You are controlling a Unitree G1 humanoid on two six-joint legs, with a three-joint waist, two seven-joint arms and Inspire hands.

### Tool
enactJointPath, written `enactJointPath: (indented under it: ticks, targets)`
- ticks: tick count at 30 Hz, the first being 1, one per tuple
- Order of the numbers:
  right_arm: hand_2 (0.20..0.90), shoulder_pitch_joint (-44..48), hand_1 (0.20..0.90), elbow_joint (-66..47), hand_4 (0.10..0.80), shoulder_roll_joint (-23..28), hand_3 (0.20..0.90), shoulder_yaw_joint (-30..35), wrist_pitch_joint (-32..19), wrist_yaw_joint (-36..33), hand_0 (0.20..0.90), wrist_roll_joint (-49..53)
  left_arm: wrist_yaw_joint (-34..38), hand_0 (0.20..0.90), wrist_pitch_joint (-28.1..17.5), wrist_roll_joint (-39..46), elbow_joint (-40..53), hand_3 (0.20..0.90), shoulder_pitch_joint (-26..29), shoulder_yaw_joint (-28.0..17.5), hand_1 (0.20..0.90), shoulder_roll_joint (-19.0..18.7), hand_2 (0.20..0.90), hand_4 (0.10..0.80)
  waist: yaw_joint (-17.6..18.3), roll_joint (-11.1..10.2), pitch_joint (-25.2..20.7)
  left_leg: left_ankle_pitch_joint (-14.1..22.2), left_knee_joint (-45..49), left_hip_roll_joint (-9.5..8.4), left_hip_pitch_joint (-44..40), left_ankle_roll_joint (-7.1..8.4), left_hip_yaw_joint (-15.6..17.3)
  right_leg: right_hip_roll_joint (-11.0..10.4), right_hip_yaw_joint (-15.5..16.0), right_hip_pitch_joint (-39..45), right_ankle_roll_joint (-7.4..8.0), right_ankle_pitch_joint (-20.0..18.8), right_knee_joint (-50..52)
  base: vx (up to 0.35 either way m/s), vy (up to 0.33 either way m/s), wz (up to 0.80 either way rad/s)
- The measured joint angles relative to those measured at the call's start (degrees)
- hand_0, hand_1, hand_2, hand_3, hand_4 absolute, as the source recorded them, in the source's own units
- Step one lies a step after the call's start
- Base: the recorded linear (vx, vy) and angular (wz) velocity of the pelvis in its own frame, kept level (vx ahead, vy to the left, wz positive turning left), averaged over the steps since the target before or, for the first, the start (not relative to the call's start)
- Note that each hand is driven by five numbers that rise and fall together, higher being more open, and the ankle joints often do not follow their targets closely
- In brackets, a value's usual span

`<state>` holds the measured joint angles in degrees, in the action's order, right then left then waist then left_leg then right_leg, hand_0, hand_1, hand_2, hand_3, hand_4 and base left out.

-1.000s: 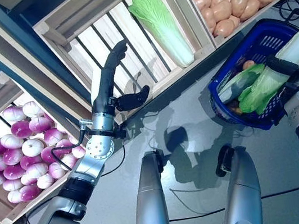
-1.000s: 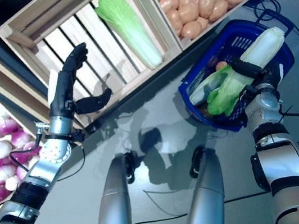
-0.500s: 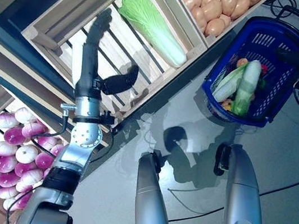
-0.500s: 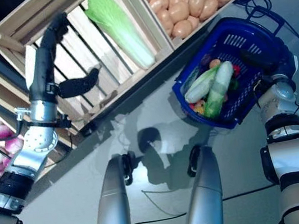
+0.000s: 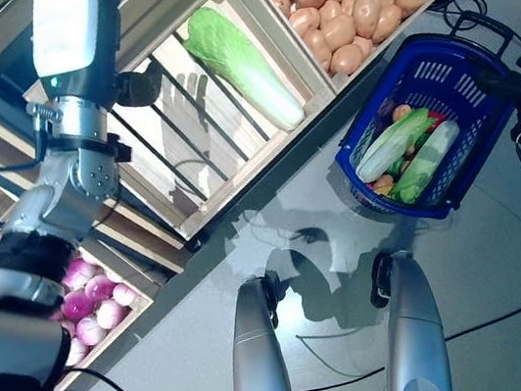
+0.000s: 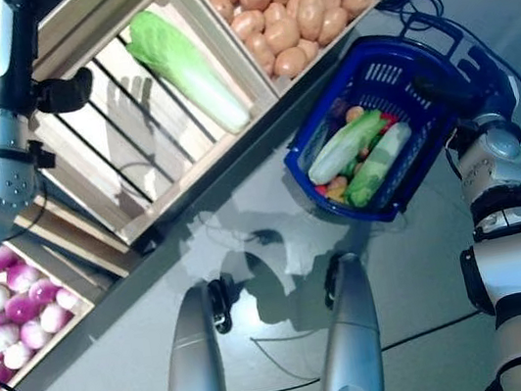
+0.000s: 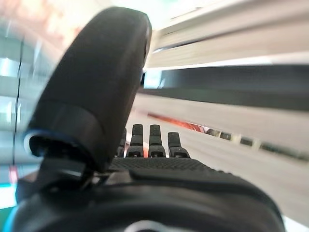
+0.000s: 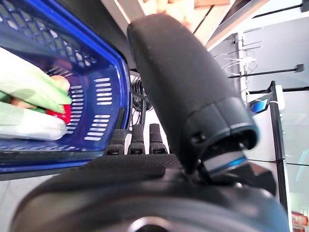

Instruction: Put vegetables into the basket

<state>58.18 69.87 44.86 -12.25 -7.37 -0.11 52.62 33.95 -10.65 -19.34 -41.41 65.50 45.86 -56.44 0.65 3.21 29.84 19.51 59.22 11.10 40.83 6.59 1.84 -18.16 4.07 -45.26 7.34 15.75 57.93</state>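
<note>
The blue plastic basket [image 5: 439, 211] stands on the floor at the right, in front of the wooden stand. Two long pale green cabbages [image 5: 393, 140] [image 5: 425, 159] lie side by side in it, on top of small red and orange vegetables. My right hand [image 5: 512, 82] is at the basket's far right rim, open and empty; its wrist view shows straight fingers [image 8: 132, 140] beside the basket's wall [image 8: 114, 72]. My left hand [image 5: 138, 85] is raised high in front of the stand's slatted crate [image 5: 194, 137], open and empty, with straight fingers [image 7: 145, 140].
The wooden stand [image 5: 237, 174] runs diagonally from lower left to upper right, with tilted crates of vegetables. Black cables [image 5: 469, 9] lie on the floor behind the basket. Grey floor [image 5: 169, 369] lies between the stand and me.
The right hand let the long cabbage go into the basket and now waits at the rim. The left arm has risen up the stand. The view has shifted.
</note>
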Motion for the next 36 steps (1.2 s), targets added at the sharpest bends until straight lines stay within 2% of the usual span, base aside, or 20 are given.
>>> enactJointPath:
  ticks: [1,2,6,11,18,36]
  targets:
    - [0.900,0.1,0.900,-0.4,0.800,0.0,0.900,-0.7,0.0,0.9,0.900,0.0,0.0,0.900,1.1,-2.1,-1.5,0.900,1.1,2.2,0.900,0.1,0.900,0.800,0.4,0.0,0.0,0.3,0.0,0.06,-0.3,0.00,0.2,0.0,-0.4,0.0,0.04,0.0,-0.1,0.005,0.084,-0.15]
    - [0.900,0.2,0.900,-0.5,0.800,0.0,0.900,-2.5,0.0,1.7,0.900,0.1,0.2,0.900,1.8,-3.6,-4.4,0.900,3.3,6.7,0.900,0.2,0.900,0.800,0.9,0.0,0.0,0.4,0.0,0.44,-0.5,-0.13,0.6,0.1,-0.6,0.0,0.16,-0.1,-0.3,-0.004,0.122,-0.17]
    - [0.900,0.2,0.900,-0.5,0.800,0.0,0.900,-4.2,0.1,2.8,0.900,0.1,-2.4,0.900,4.4,-6.6,-8.9,0.900,5.8,12.1,0.900,2.3,0.900,0.800,2.3,0.0,0.0,0.8,0.0,0.99,-1.0,-0.53,2.4,0.5,-1.7,-0.3,0.78,-0.4,-0.6,-0.019,0.067,-0.12]
    - [0.900,0.2,0.900,-0.8,0.800,-0.1,0.900,-4.4,0.1,3.5,0.900,2.1,-4.9,0.900,6.9,-8.3,-13.6,0.900,6.5,12.4,0.900,5.5,0.900,0.800,3.8,0.0,0.0,1.1,0.0,1.71,-1.2,-0.57,3.4,1.3,-2.6,-1.2,0.53,-0.4,-0.8,-0.021,0.046,-0.12]
    - [0.900,-1.4,0.900,-5.3,0.800,-0.7,0.900,-4.5,0.0,4.2,0.900,2.4,-7.4,0.900,10.2,-10.3,-15.8,0.900,7.5,14.1,0.900,7.4,0.900,0.800,5.2,0.0,0.0,1.5,0.3,2.40,0.3,0.09,4.3,2.6,-4.1,-4.6,0.60,-1.2,-0.3,-0.047,0.029,-0.17]
    - [0.900,-3.8,0.900,-7.9,0.800,-2.3,0.900,-6.0,0.0,4.6,0.900,2.5,-5.4,0.900,11.7,-14.8,-18.4,0.900,9.0,14.6,0.900,10.1,0.900,0.800,6.8,0.0,0.0,2.3,3.0,4.86,4.7,0.41,4.8,5.1,-5.0,-9.6,-0.25,-1.9,0.6,-0.033,-0.001,-0.07]
